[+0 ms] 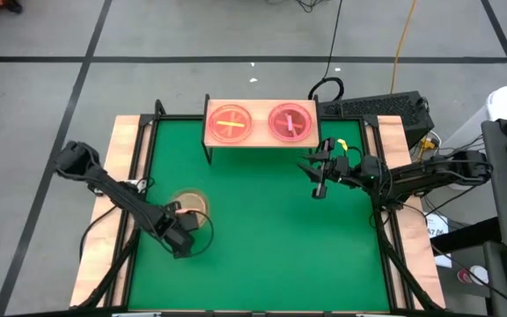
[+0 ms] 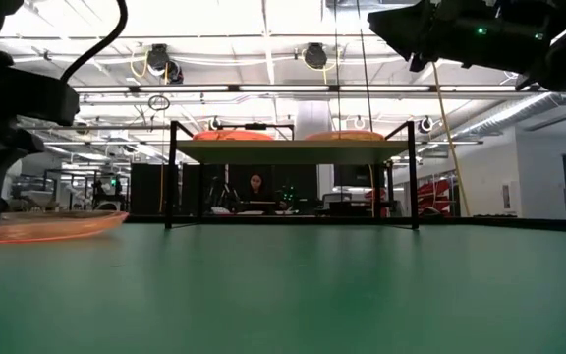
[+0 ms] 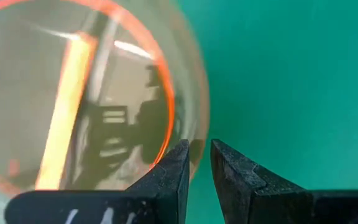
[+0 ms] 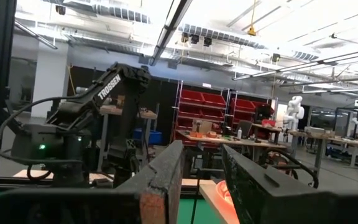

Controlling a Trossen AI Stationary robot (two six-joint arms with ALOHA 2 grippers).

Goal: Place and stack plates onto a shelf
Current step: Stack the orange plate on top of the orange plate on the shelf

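An amber plate (image 1: 192,204) (image 2: 52,226) with an orange bar lies on the left half of the green mat. My left gripper (image 1: 181,227) (image 3: 199,152) is at the plate's near edge, part open, not yet closed on it. Two pink plate stacks (image 1: 230,123) (image 1: 290,122) sit on the light-wood shelf (image 1: 258,141) (image 2: 293,147) at the mat's far edge. My right gripper (image 1: 318,180) (image 4: 202,162) hovers open above the mat, just near and right of the shelf, and holds nothing. My left gripper has not yet pinched the amber plate's rim (image 3: 197,146) at its near side between the two fingers. The fingers (image 3: 173,174) slant down from the near left. The plate sits low at mat level in the low view; whether it is lifted clear I cannot tell.
The green mat (image 1: 262,238) is framed by black rails and wooden table edges (image 1: 104,229). A keyboard (image 1: 377,107) and cables lie beyond the table's far right corner. The shelf stands on thin black legs (image 2: 171,177) with open space beneath it.
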